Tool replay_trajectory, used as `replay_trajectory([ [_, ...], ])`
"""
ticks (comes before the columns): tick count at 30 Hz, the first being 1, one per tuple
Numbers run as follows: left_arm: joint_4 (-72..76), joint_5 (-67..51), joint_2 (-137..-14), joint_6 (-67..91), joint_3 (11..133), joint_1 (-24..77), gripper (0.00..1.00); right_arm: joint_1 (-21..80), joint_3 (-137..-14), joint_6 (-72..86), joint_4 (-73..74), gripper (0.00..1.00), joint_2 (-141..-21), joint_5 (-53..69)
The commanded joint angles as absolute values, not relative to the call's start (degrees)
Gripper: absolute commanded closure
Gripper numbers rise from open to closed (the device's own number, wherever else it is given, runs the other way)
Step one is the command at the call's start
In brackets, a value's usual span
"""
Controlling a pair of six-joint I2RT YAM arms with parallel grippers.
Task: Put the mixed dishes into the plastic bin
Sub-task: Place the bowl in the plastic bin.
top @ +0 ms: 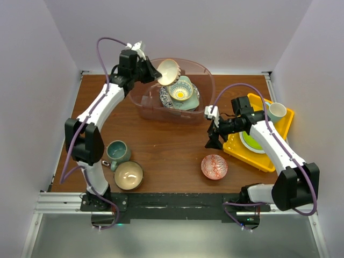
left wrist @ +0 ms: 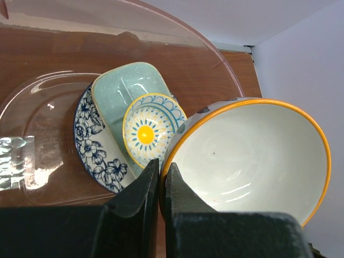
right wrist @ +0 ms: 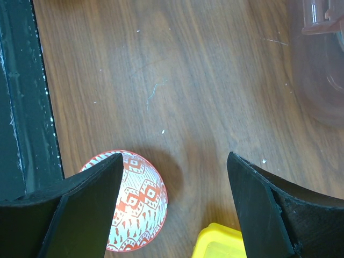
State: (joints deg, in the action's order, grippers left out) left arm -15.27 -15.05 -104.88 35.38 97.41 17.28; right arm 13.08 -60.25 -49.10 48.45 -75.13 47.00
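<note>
Left gripper [left wrist: 161,172] pinches the rim of a white bowl [left wrist: 252,161] above the bin [left wrist: 43,134], which holds a blue plate [left wrist: 94,145], mint dish [left wrist: 126,88] and small bowl [left wrist: 148,134]. Right gripper [right wrist: 174,158] gapes wide over the bench [right wrist: 161,70], with a red bowl [right wrist: 137,201] and yellow tray [right wrist: 217,242] beside it.

The left arm [top: 102,107] and right arm [top: 271,142] are white with black joints. A purple cable [top: 98,51] runs along each. The fingers [right wrist: 80,209] are black.

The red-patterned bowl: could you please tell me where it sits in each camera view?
Top external: red-patterned bowl lies lower centre-right, just off the yellow tray's near corner.
Left wrist: not in it.
Right wrist: bottom left.
Shared landmark: the yellow tray's corner, close beside the bowl in both views.
</note>
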Motion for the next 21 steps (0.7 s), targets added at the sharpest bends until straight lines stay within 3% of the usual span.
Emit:
replay_trajectory([
  [1,-10.8,-18.2,-109.5,37.5,104.7,17.0,1.00,12.9,-61.1,-49.4,47.6,0.18,-72.9,47.0],
  [11,-17.3,-15.2,-124.3,36.3,117.4,17.8,1.00,12.8,-61.0,-49.3,47.5,0.18,-72.9,46.8],
  [21,-21.9,-9.2,-130.2,33.1,122.8,20.7,1.00,12.9,-60.9,-49.4,47.4,0.18,-72.9,46.8],
])
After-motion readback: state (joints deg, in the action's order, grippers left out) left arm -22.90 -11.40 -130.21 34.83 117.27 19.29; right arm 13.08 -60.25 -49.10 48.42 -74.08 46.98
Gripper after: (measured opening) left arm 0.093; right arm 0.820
